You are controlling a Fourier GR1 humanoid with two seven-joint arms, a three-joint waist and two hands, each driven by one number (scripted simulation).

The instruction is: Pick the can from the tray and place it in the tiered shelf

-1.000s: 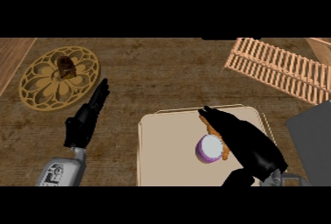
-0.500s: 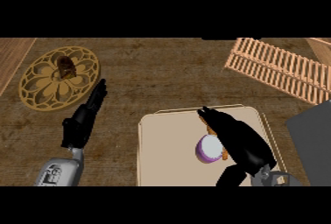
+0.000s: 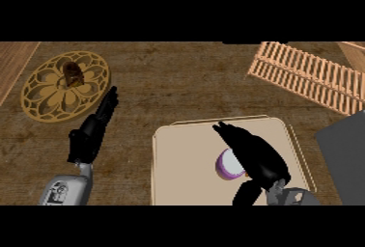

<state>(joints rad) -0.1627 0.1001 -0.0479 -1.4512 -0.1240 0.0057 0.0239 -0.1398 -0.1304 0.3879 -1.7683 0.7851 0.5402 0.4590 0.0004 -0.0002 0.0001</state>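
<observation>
My right hand [image 3: 255, 155] sits over the can [image 3: 227, 166], fingers stretched toward the far side and lying across its right flank, thumb dropping on the near side. From here I cannot tell whether they have closed round it or only rest against it. The can lies in the middle of the beige tray [image 3: 185, 164], its purple-rimmed end showing to the left of my palm.

I judge the step in hand to be securing the grasp. To do it well, I would curl fingers and thumb fully round the can's body before any lift, then raise it straight up to clear the tray's rim. The slatted tiered shelf [image 3: 306, 75] stands at the far right, well apart, so the carry goes far and right.

My left hand [image 3: 92, 132] rests on the counter [image 3: 185, 87] left of the tray, fingers straight and together, pointing toward the patterned round plate [image 3: 43, 96] at far left.
</observation>
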